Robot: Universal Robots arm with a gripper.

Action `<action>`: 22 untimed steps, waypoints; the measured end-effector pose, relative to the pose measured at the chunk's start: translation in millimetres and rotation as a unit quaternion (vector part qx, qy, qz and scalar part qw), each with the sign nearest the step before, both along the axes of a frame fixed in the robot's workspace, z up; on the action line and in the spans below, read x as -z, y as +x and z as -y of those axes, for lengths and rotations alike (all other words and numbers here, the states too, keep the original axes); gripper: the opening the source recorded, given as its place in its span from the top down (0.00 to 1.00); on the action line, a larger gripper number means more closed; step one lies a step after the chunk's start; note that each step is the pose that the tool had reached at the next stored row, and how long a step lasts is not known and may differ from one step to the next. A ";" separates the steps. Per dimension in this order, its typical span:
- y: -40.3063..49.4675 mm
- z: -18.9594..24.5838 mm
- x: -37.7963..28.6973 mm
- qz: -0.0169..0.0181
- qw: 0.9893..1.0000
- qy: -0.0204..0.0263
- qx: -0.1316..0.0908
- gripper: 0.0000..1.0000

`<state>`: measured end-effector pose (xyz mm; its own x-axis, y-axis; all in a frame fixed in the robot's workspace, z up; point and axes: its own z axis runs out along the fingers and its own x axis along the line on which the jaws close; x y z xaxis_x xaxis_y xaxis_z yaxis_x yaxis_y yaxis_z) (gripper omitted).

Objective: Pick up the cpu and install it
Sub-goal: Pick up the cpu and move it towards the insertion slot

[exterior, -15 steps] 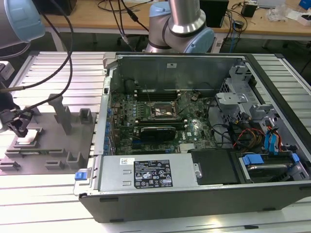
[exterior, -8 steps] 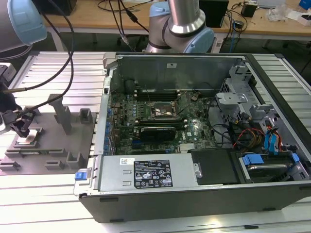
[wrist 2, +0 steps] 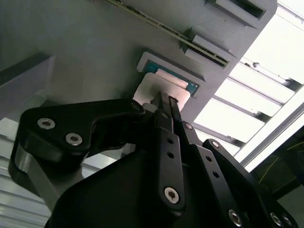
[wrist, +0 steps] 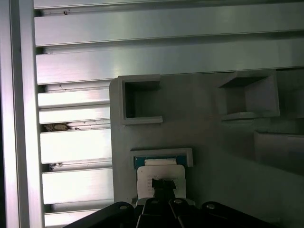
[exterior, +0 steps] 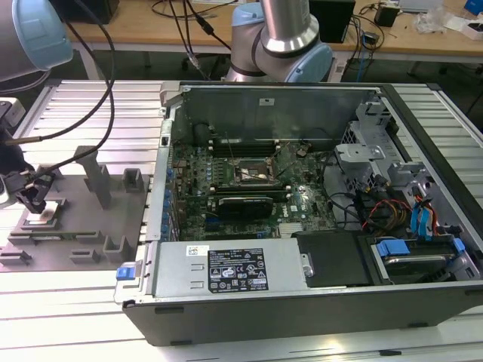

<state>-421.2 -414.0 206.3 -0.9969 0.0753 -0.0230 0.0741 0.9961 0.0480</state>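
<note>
Near the grey fixture plate's [exterior: 83, 234] edge on the exterior view's left, the cpu [wrist: 161, 170] is lying flat in a shallow framed recess. The gripper [wrist: 164, 183] is hanging directly over it, fingers drawn together, tips at its metal top. The plate is sitting on the slatted table [exterior: 75, 309], beside the open computer case [exterior: 302, 309].

Ext cam sits high, looking down over the whole table: open computer case [exterior: 302, 286] mid-frame, grey fixture tray [exterior: 75, 226] on the exterior view's left w/ my gripper [exterior: 32, 197] over it. Both wrist cams ride just behind my gripper, v close, aimed at that tray. In both wrist views the shared bit is the cpu [wrist 2: 147, 90] [wrist: 160, 172].
</note>
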 end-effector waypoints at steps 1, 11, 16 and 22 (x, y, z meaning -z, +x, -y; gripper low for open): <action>0.0 0.0 0.0 0.000 1.000 0.000 0.000 0.83; 0.0 0.0 0.2 0.000 1.000 0.000 0.000 0.40; 0.0 0.0 6.5 0.000 1.000 0.000 0.000 0.40; 0.0 -0.7 12.2 0.000 1.000 0.000 -0.007 0.40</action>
<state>-421.2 -413.2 194.1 -0.9979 0.0608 -0.0231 0.0596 0.9971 0.0480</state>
